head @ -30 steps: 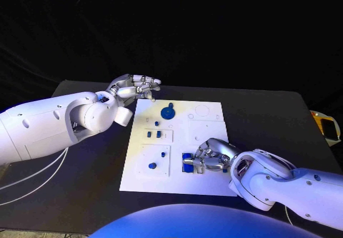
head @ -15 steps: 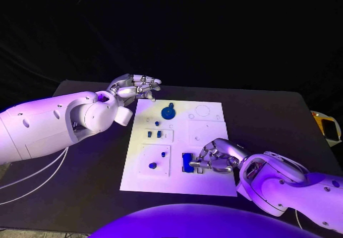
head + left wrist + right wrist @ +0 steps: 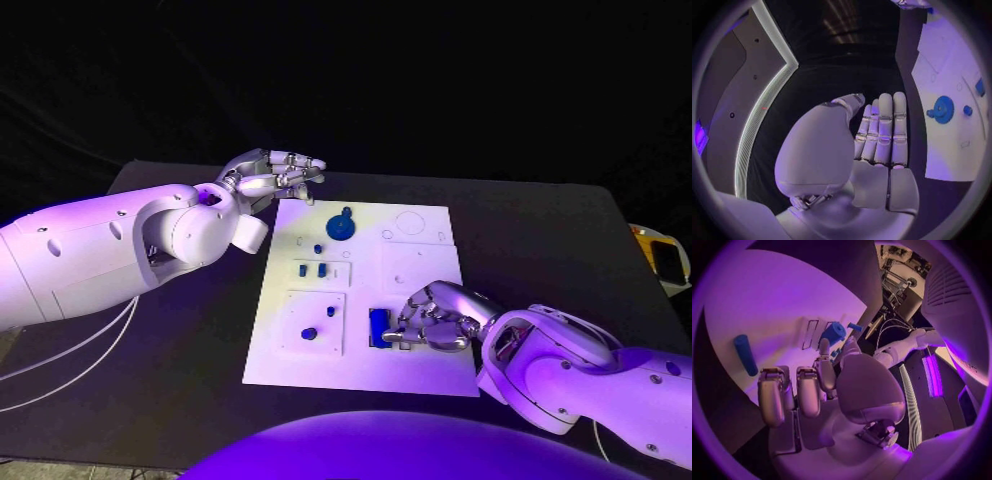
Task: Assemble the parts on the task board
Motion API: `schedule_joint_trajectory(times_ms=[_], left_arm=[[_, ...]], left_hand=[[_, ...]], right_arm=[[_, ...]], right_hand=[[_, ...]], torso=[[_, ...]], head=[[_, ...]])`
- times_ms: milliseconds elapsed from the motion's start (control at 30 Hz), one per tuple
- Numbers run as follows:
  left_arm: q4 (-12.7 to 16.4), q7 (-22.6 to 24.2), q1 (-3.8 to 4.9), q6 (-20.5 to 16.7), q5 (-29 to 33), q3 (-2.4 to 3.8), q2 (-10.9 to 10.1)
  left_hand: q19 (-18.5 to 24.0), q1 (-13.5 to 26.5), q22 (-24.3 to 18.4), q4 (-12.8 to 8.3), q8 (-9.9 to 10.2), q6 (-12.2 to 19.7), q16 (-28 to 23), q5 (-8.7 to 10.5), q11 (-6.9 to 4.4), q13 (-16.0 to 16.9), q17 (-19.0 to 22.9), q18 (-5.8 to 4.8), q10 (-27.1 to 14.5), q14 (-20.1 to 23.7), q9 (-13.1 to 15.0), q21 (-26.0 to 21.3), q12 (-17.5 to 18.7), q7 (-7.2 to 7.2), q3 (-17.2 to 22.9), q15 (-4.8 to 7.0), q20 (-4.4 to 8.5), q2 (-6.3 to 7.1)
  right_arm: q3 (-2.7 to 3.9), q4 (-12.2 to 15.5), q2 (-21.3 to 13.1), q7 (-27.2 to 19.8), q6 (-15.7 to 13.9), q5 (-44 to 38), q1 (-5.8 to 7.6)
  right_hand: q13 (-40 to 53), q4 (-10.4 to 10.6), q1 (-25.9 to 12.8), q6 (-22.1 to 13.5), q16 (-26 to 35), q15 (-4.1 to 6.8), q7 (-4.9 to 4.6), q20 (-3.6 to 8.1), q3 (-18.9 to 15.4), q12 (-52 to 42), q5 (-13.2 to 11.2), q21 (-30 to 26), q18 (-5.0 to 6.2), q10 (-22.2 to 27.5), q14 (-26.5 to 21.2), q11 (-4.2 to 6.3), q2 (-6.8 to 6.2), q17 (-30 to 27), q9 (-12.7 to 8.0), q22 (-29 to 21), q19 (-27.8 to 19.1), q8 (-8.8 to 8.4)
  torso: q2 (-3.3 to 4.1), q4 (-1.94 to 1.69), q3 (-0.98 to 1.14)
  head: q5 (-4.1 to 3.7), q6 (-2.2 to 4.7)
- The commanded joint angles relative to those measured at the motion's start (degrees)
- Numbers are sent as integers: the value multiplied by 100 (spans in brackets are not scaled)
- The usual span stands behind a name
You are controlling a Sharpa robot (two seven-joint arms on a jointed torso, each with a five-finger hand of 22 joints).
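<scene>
Over the near right part of the flat white rectangular task board (image 3: pixel 361 375), the silver many-fingered right hand (image 3: pixel 433 318) hovered with its fingers curled toward an upright blue block-shaped part (image 3: pixel 379 327). Whether those fingers actually gripped the block or only hovered near it, I could not tell. From the right wrist, a blue cylindrical peg (image 3: pixel 745 354) lay loose on the board, apart from the fingers. Far off at the board's left far corner, the silver left hand (image 3: pixel 274 175) hovered with its fingers folded together on nothing. A round blue disc-shaped part (image 3: pixel 340 224) sat on the far half of the board, and 2 small blue pegs (image 3: pixel 310 270) stood nearer the middle. To my eye, the block needed a square, steady push straight down, with no sideways twist.
</scene>
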State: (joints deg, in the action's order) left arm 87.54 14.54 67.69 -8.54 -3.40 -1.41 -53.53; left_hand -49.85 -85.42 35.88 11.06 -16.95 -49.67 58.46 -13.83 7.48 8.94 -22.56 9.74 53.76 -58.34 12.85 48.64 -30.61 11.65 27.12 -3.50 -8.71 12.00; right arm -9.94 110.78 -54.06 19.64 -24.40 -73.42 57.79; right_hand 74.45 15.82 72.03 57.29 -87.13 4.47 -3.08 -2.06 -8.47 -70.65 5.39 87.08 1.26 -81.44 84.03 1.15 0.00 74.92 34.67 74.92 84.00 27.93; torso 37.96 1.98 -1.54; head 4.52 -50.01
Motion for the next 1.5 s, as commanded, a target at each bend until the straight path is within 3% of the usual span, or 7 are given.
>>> schedule_joint_trajectory(times_ms=[33, 200, 333, 667, 1067, 1267, 1500], left_arm=[[20, 27, 2, 78, 33, 3, 3], [21, 28, 2, 76, 33, 3, 1], [19, 29, 3, 71, 33, 3, 1], [15, 39, 3, 57, 33, 3, 3], [16, 26, 3, 60, 33, 3, -6], [12, 22, 3, 59, 33, 3, -7], [-2, 30, 2, 58, 33, 2, 4]], left_hand=[[-19, 57, -8, -3, -29, 45, 35, -23, 12, 7, 10, 77, -50, 48, 9, -37, -30, 8, 30, 4, -29, 8], [-19, 57, -8, -3, -29, 45, 35, -23, 12, 7, 10, 77, -50, 48, 9, -37, -30, 8, 30, 4, -29, 8], [-20, 60, -9, -1, -31, 46, 36, -23, 13, 7, 10, 77, -51, 48, 10, -38, -33, 8, 32, 3, -29, 4], [-24, 61, -11, 3, -35, 44, 39, -27, 12, 6, 11, 77, -54, 47, 11, -41, -41, 8, 46, 3, -29, -17], [-24, 59, -11, 1, -35, 44, 39, -27, 11, 6, 11, 77, -54, 47, 11, -41, -42, 7, 47, 4, -29, -18], [-27, 51, -12, -7, -36, 46, 40, -27, 10, 6, 12, 78, -57, 47, 11, -42, -46, 6, 53, 6, -28, -17], [-27, 51, -12, -7, -36, 46, 40, -27, 10, 6, 12, 78, -57, 47, 11, -42, -46, 6, 53, 6, -28, -17]], right_arm=[[-1, -15, 23, -25, 261, -74, -4], [-1, -61, 47, 30, 243, -125, -4], [0, -181, 105, 38, 243, 4, 10], [2, -367, 270, -3, 290, 123, 26], [3, -395, 282, -30, 429, 128, 30], [6, -341, 167, -70, 226, 36, 35], [22, -194, -178, -263, -259, 148, 117]], right_hand=[[-10, 9, 168, 26, -39, 33, 23, 56, -34, -9, -86, 14, -65, -47, 443, 15, 57, 671, -13, 1428, 502, 6], [-2, 15, 243, 31, -38, 33, 24, 56, -27, -9, -98, 19, -66, -49, 443, 16, 102, 671, -24, 1430, 503, 2], [33, 82, 51, 48, -40, 29, 21, 52, -143, -28, 263, 33, -69, -65, 444, 11, 213, 681, -52, 1433, 508, -6], [65, 89, 20, 64, -46, 30, 24, 52, -162, -65, 264, 32, -68, -84, 448, 14, 246, 701, -53, 1433, 508, 1], [83, 26, 191, 58, -43, 37, 32, 57, -256, -63, 118, 24, -66, -87, 447, 22, 178, 696, -62, 1431, 504, 9], [69, -10, 394, 33, -33, 36, 29, 58, -272, -25, 116, -19, -57, -66, 441, 21, 169, 670, -77, 1418, 488, -2], [-18, -23, 609, -23, -5, 27, 13, 51, -271, 114, 266, -119, -35, 4, 424, 7, 200, 597, -107, 1389, 451, -44]], torso=[[-5, 2, -5], [-10, 4, -5], [-9, 1, -1], [-5, 0, -6], [-8, 1, -4], [-14, 6, -3], [-29, 17, 6]], head=[[7, 1], [2, 1], [5, 1], [-17, 1], [-29, 1], [-43, 1], [-65, 1]])
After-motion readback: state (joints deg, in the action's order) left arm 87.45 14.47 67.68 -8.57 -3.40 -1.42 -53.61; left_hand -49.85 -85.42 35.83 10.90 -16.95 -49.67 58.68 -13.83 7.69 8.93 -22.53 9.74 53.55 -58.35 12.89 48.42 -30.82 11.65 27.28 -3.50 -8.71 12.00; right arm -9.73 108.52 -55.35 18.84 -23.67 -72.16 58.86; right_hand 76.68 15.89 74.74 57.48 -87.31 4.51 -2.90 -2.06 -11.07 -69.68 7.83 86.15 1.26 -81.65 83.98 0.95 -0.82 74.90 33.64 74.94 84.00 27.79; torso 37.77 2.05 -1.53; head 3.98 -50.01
